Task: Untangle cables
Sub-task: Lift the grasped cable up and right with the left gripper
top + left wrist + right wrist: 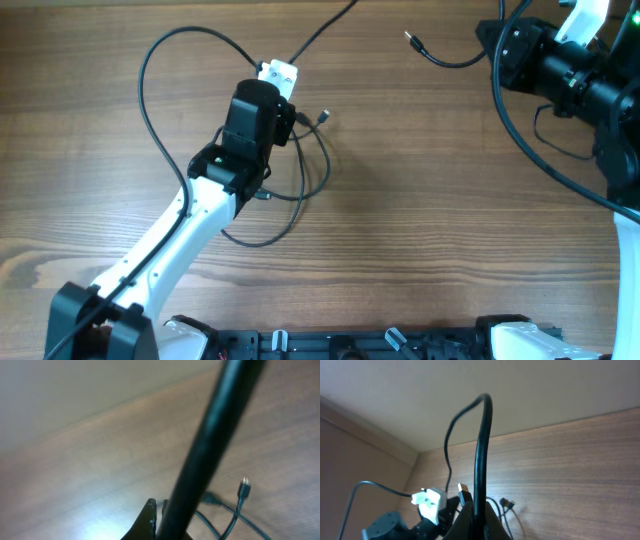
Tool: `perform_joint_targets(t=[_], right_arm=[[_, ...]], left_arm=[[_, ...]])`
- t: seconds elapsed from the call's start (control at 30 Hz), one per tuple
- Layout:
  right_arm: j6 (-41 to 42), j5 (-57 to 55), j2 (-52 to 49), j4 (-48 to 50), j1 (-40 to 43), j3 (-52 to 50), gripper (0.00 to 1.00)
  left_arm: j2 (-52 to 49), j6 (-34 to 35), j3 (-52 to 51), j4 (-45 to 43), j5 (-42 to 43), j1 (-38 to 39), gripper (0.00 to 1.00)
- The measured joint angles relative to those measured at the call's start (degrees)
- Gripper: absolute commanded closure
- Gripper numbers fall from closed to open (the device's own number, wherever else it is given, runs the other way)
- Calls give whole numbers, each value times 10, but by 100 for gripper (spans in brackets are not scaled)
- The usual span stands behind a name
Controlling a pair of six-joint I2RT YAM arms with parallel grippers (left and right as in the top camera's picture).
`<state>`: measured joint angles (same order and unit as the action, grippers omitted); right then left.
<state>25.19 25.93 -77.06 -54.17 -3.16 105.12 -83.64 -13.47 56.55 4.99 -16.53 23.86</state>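
cables (142, 85) loop around left gripper (280, 75), one strand in it.

Thin black cables (141, 85) lie in loose, crossing loops left of centre, one small plug (323, 117) free beside them.

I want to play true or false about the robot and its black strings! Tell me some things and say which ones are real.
1. The cables are black. True.
2. The table is made of glass. False: it is brown wood.
3. A small plug lies on the table beside the left hand. True.
4. The right hand holds a banana. False: a black cable rises from it.
5. The cables all lie in one straight line. False: they curl in loops on the table.
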Motion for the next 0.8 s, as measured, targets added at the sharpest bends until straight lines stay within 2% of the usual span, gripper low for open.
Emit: perform_joint_targets(t=[0.13,0.27,0.47,0.57,0.63,0.7,0.8], right_arm=[[-5,0,0,-9,0,0,96],[-17,0,-12,-28,0,0,96],[-28,0,-58,-54,0,0,96],[-30,0,-79,-61,0,0,96],[-31,0,-86,-61,0,0,96],[-37,0,-88,-61,0,0,96],[-52,0,-88,-63,0,0,96]], left_arm=[[21,-92,0,-36,-14,1,96],[38,-226,0,-55,-21,20,96],[59,-476,0,-69,-35,94,96],[64,-590,0,-37,-60,140,96],[64,-623,0,-10,-68,157,96],[64,-626,-1,-1,-73,172,96],[64,-553,-1,-7,-74,174,96]])
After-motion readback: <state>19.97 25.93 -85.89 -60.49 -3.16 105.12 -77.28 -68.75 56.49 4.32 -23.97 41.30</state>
